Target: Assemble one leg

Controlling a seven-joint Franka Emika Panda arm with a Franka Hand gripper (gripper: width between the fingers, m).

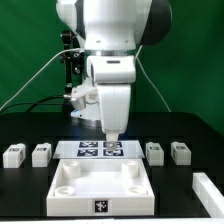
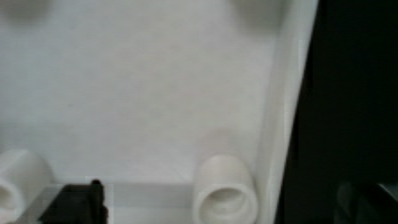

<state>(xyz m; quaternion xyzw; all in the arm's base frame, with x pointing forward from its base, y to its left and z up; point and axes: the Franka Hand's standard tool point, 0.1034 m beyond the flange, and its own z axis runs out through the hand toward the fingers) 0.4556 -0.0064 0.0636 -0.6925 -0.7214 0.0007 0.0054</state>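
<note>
Tool pointing down over far part of tray, next to marker board. Tool apart, above white tray floor near a round socket. Legs in a row on counter, flanking marker board, well apart from tool: outer-left leg, inner-left leg, inner-right leg, outer-right leg.

Centre: the arm and end effector hang low at the rear of the tray-like piece, hiding part of the marker board.
Exterior view's left: two legs, with a gap between them.
Exterior view's right: two more legs; a white block nearer the front.
Front left corner: bare surface, open from above.
</note>
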